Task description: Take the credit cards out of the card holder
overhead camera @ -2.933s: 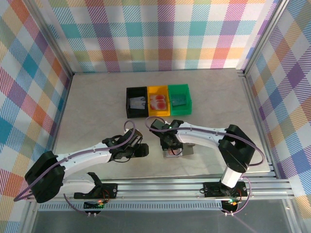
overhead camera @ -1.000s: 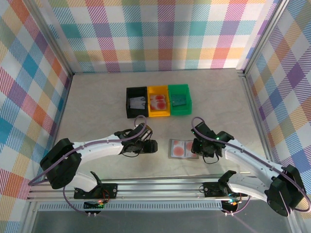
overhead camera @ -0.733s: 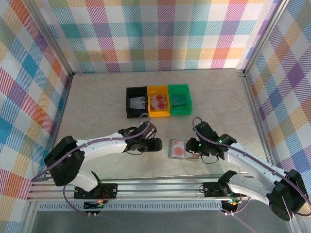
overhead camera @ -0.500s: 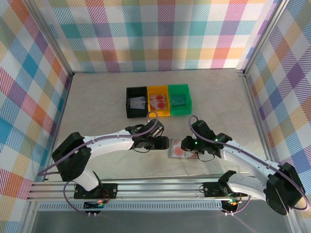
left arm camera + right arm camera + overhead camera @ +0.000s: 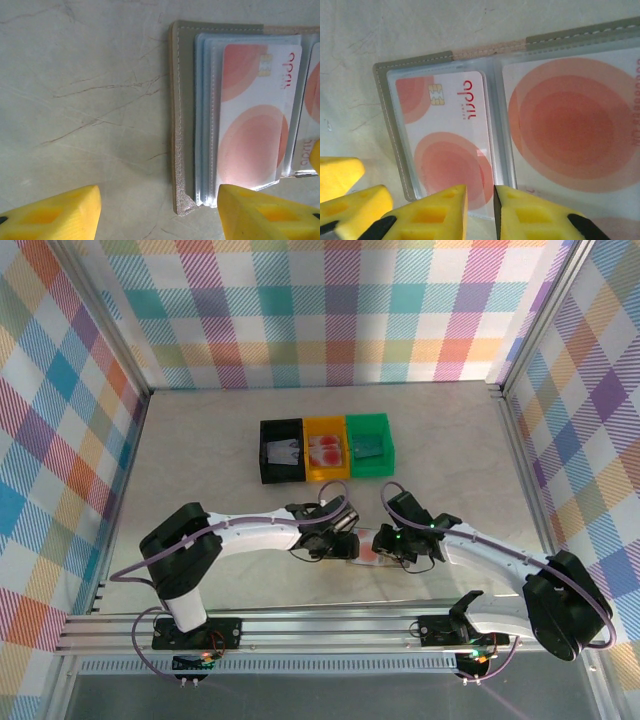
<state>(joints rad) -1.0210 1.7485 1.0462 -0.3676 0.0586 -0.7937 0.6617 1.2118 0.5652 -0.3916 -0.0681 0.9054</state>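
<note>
card holder (image 5: pixel 366 544): lying open on the table (image 5: pixel 75 100), right between both grippers
left gripper (image 5: pixel 159 205): released, jaws wide, straddling the holder's left edge
right gripper (image 5: pixel 481 194): jaws almost together at the near edge of the chip card (image 5: pixel 447 150), can't tell if it's actually pinched
risk: card's thin and slick, so the gripper could slip off, or catch the clear sleeve (image 5: pixel 207 125) too and drag the whole holder
feel: grey stitched leathery cover, glossy pockets, 2 flat pink cards (image 5: pixel 570 125) with rounded corners
</note>
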